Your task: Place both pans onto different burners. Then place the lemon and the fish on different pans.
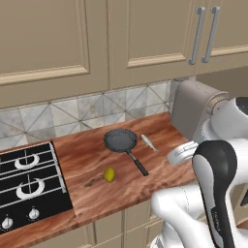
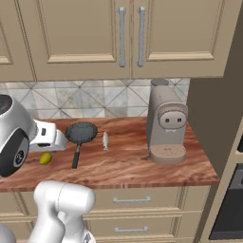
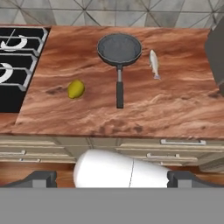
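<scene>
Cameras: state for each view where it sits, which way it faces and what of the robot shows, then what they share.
Left base view: behind the arm's left, looking down at the hob and counter; white arm lower right.
Right base view: behind its right, facing the coffee machine; arm lower left.
Hand view: above the counter edge, looking down; open gripper.
Shared: pan, lemon, fish.

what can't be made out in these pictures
- Hob: cut by the left edge in the left base view and hand view, so not all burners show.
- Counter left end, right base view: hidden behind the arm.
- Fish: too small for detail.
</scene>
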You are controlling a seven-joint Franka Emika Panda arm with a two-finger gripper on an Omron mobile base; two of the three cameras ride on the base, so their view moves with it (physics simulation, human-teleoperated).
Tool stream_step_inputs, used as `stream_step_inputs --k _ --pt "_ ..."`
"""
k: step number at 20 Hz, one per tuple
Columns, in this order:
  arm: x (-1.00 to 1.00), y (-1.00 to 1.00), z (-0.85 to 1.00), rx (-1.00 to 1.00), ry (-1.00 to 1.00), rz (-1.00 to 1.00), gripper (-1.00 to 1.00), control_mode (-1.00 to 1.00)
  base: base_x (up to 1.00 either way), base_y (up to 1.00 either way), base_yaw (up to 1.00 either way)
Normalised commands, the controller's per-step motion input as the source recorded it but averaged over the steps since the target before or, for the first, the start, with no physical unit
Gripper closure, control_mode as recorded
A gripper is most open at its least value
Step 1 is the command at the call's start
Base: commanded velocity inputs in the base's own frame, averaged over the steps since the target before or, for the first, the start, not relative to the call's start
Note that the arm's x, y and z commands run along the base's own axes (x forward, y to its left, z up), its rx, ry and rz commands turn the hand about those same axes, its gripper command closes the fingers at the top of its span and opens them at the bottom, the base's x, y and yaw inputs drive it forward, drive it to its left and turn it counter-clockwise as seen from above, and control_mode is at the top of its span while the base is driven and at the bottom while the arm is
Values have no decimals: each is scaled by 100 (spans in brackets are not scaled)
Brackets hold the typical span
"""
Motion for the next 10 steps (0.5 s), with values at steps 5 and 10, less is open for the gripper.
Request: stream_step_inputs --k 5,10 --pt "16 0 -13 0 -1 0 -100 -100 0 0 0" --pt "19 2 -12 0 0 0 -100 -100 0 0 0"
